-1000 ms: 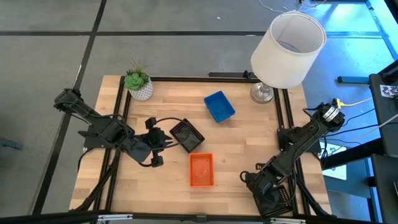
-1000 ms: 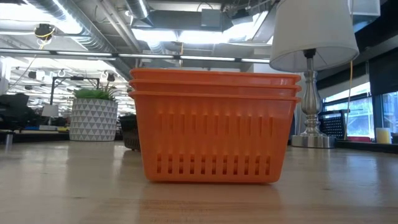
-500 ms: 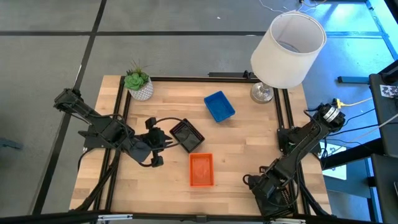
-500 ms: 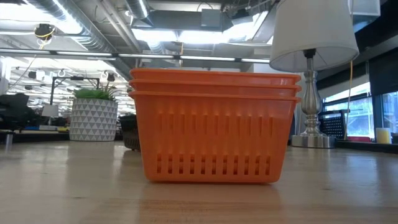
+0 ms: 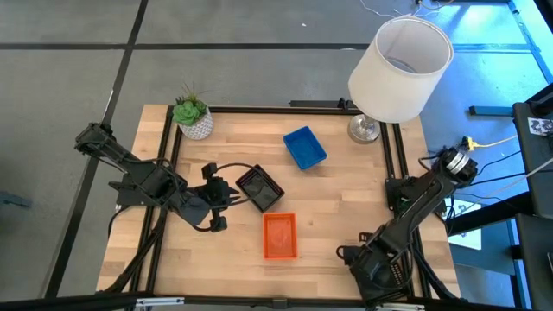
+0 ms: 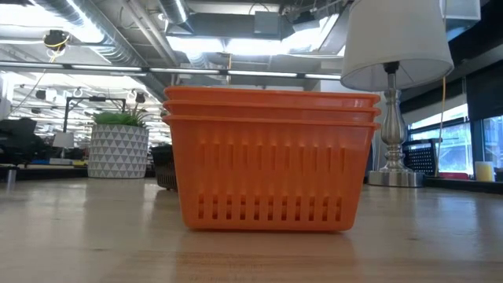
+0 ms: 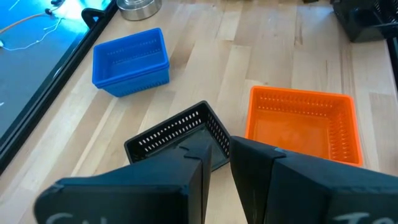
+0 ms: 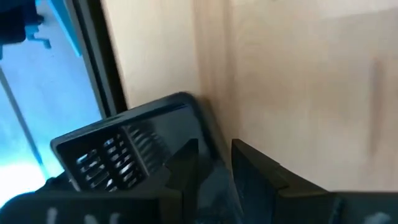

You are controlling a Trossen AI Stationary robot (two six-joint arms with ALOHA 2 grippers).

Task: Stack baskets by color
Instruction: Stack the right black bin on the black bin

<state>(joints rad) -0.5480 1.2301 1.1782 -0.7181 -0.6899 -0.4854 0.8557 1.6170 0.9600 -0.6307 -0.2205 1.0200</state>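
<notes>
A stack of three orange baskets stands on the table near its front middle. A blue basket sits toward the far edge. A black basket lies askew left of centre, and my left gripper is nearly shut on nothing, high above the table. At the table's front right corner my right gripper points steeply down, part open around another black basket's wall. My left gripper has nothing between its fingers; the black basket lies beyond and below them. The fingers come slanting down from the table's left. The basket rests on the table. My right gripper has a black basket's wall running down between its two fingers, one finger inside the basket and one outside. The fingers come from above. The view is blurred, and I cannot tell whether the basket rests on the table.
A white patterned plant pot stands at the far left corner. A lamp with a white shade is at the far right. Black frame rails run along both sides of the table.
</notes>
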